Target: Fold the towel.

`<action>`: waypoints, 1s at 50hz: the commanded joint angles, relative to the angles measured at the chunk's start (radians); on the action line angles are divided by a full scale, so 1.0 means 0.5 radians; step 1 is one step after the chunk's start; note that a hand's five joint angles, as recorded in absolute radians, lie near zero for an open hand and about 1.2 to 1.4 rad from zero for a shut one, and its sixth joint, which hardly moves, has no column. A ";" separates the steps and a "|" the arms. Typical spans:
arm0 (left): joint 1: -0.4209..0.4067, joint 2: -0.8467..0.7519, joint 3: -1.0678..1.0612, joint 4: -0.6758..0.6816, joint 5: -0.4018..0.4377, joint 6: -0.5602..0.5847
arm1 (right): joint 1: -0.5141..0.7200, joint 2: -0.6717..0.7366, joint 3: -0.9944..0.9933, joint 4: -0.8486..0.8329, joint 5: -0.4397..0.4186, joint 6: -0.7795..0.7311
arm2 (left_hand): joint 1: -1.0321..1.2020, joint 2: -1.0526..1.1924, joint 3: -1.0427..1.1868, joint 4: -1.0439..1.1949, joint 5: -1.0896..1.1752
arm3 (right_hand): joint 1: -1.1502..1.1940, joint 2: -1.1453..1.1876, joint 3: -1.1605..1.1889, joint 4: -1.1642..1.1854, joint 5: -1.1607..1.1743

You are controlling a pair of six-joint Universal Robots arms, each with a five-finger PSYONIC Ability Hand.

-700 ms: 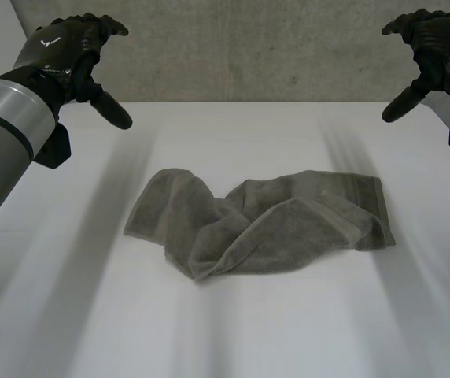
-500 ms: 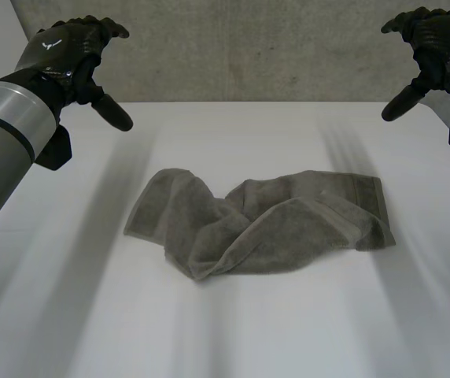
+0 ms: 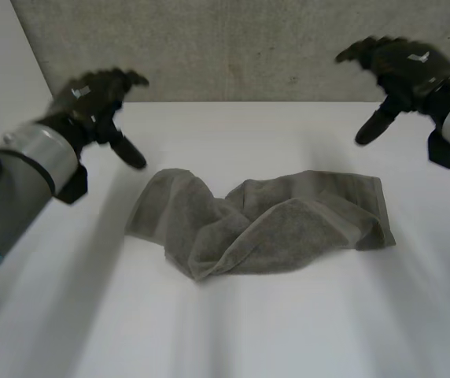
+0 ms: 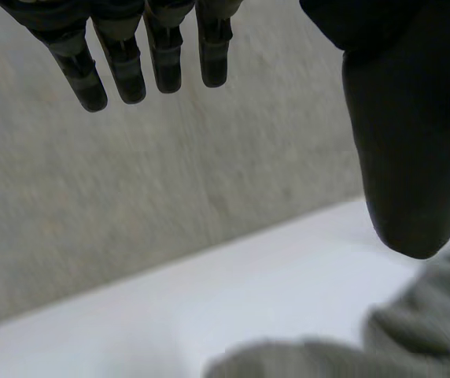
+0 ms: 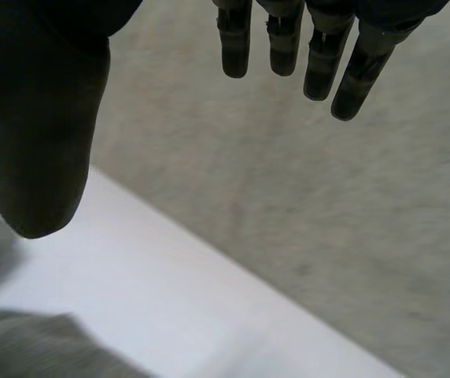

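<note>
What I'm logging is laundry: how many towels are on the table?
1. One grey towel lies crumpled in the middle of the white table; a second could hardly hide under its folds.

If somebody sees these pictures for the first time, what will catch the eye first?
First comes the crumpled grey terry towel, lying bunched in the middle of the white table. Next come the two black hands raised over the far side of the table: the left hand near the towel's left end and the right hand past its right end. Both are open and touch nothing.
</note>
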 commanded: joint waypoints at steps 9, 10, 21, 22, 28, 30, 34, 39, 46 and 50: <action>-0.269 -0.397 -0.469 0.301 -0.074 0.093 | 0.296 0.679 -0.073 0.299 -0.096 -0.929 | -0.180 -0.094 -0.086 -0.100 -0.072 | -0.087 -0.092 -0.015 -0.119 -0.060; -0.270 -0.397 -0.470 0.302 -0.074 0.093 | 0.296 0.680 -0.073 0.299 -0.096 -0.930 | -0.180 -0.094 -0.086 -0.100 -0.072 | -0.087 -0.092 -0.015 -0.119 -0.060; -0.472 -0.725 -0.390 0.464 -0.378 0.089 | 0.407 0.952 -0.076 -0.054 0.036 -0.970 | -0.168 -0.082 -0.086 -0.100 -0.060 | -0.017 -0.021 -0.015 -0.119 0.010; -0.472 -0.725 -0.390 0.464 -0.378 0.089 | 0.407 0.953 -0.076 -0.054 0.036 -0.970 | -0.168 -0.082 -0.086 -0.100 -0.060 | -0.016 -0.021 -0.015 -0.119 0.010; -0.481 -0.738 -0.353 0.535 -0.449 0.089 | 0.410 1.008 -0.091 -0.124 0.036 -0.942 | -0.168 -0.082 -0.086 -0.100 -0.060 | 0.867 0.862 -0.015 -0.119 0.894; -0.481 -0.735 -0.347 0.553 -0.449 0.089 | 0.410 1.008 -0.091 -0.143 0.036 -0.939 | -0.168 -0.082 -0.086 -0.100 -0.060 | 1.199 1.194 -0.015 -0.119 1.226; -0.488 -0.728 -0.326 0.569 -0.452 0.077 | 0.410 1.005 -0.091 -0.146 0.012 -0.903 | -0.168 -0.082 -0.086 -0.100 -0.060 | 1.913 1.908 -0.015 -0.119 1.940; -0.521 -0.744 -0.298 0.569 -0.452 0.071 | 0.400 0.980 -0.097 -0.161 0.015 -0.692 | -0.168 -0.082 -0.086 -0.100 -0.060 | 2.295 2.290 -0.015 -0.119 2.322; -0.527 -0.771 -0.276 0.572 -0.449 0.071 | 0.367 0.861 -0.097 -0.278 0.184 -0.160 | -0.168 -0.082 -0.086 -0.100 -0.060 | 2.295 2.290 -0.015 -0.119 2.322; -0.527 -0.796 -0.249 0.572 -0.446 0.068 | 0.312 0.760 -0.033 -0.406 0.422 0.079 | -0.174 -0.088 -0.086 -0.100 -0.066 | 2.295 2.290 -0.015 -0.119 2.322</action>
